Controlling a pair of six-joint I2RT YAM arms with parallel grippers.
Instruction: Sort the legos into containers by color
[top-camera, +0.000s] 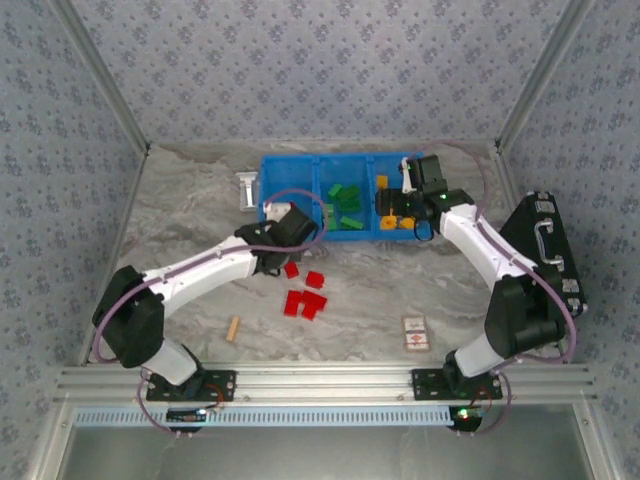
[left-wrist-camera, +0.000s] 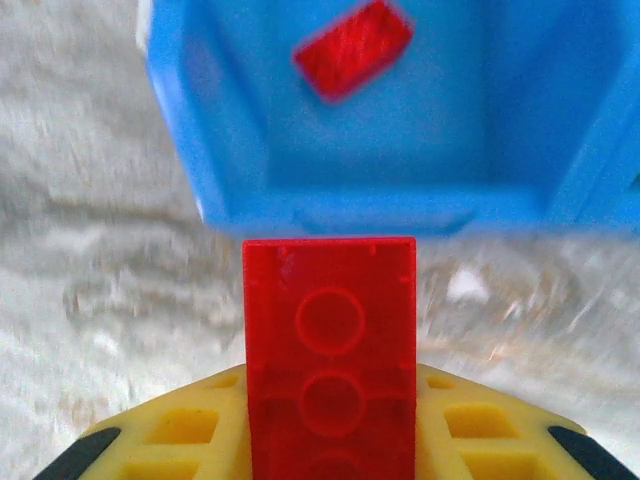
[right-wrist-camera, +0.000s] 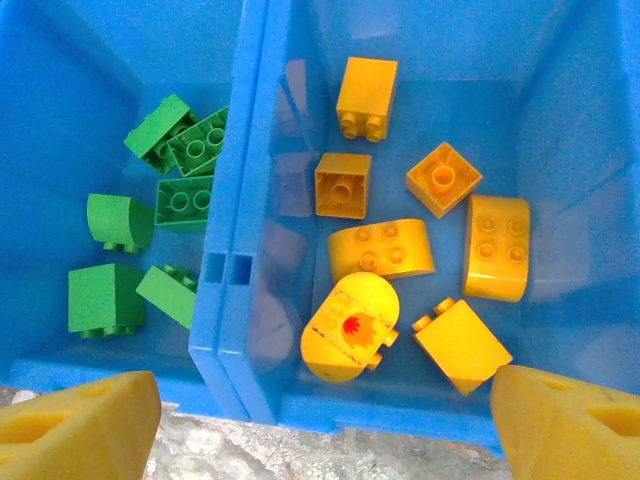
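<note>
The left gripper (left-wrist-camera: 330, 455) clamps a red brick (left-wrist-camera: 330, 340) at lower centre, next needing a carry over the red compartment (left-wrist-camera: 450, 120) at top; the right gripper (right-wrist-camera: 322, 425) hangs open.

One blue bin (top-camera: 340, 157) with three compartments (top-camera: 298, 180) is counted. Seven yellow legos (right-wrist-camera: 380, 248) and six green legos (right-wrist-camera: 185, 200) are seen inside. One red lego in the bin (left-wrist-camera: 352, 48), one gripped red lego (left-wrist-camera: 330, 350) and about five loose red legos (top-camera: 293, 303) on the tabletop (top-camera: 400, 280) are counted.

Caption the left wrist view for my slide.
Left gripper holding a red lego, facing the blue bin compartment.
</note>
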